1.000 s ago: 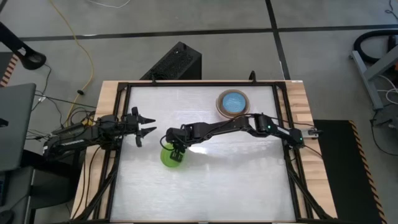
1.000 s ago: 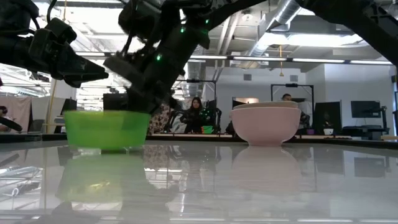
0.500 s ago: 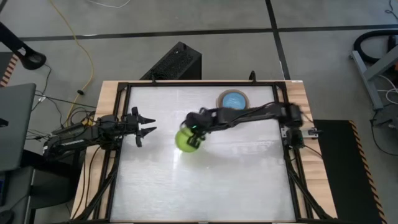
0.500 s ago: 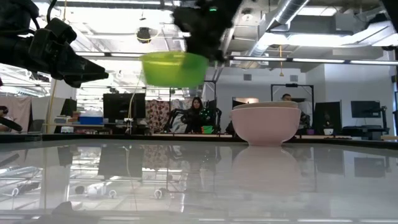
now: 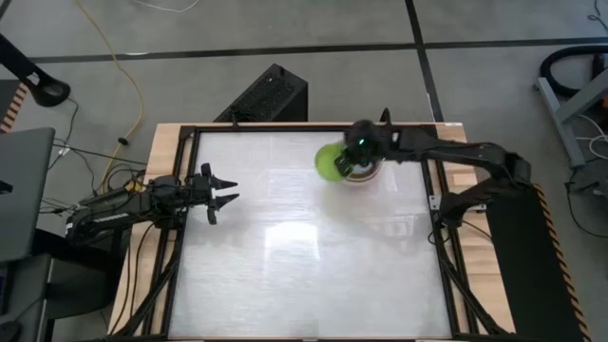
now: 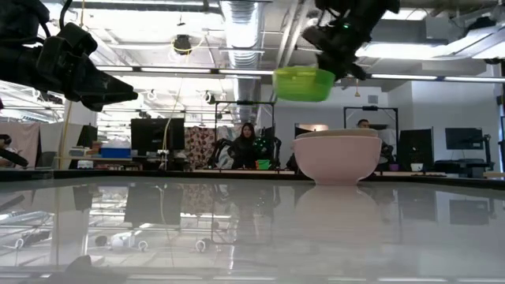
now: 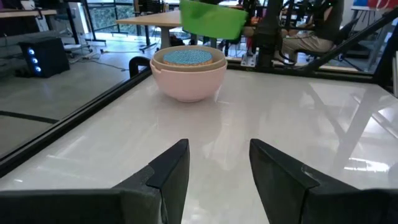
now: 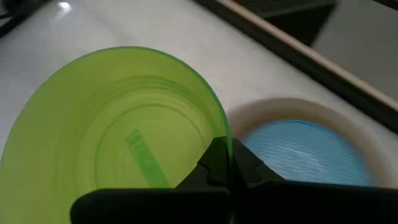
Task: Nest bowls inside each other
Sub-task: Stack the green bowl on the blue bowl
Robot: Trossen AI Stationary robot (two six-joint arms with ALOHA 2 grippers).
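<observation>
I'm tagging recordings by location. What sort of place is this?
Probably an open robotics lab or workshop: exposed ceiling ducts, seated people at monitors behind the table, bare concrete floor.

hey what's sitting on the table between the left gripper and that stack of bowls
Nothing. In the left wrist view, only bare white table lies between the open left gripper and the pink bowl stack.

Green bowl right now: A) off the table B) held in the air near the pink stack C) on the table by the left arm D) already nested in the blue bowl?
B: the right tool is shut on the green bowl's rim, holding it clear above the table, up beside the pink bowl stack.
</observation>
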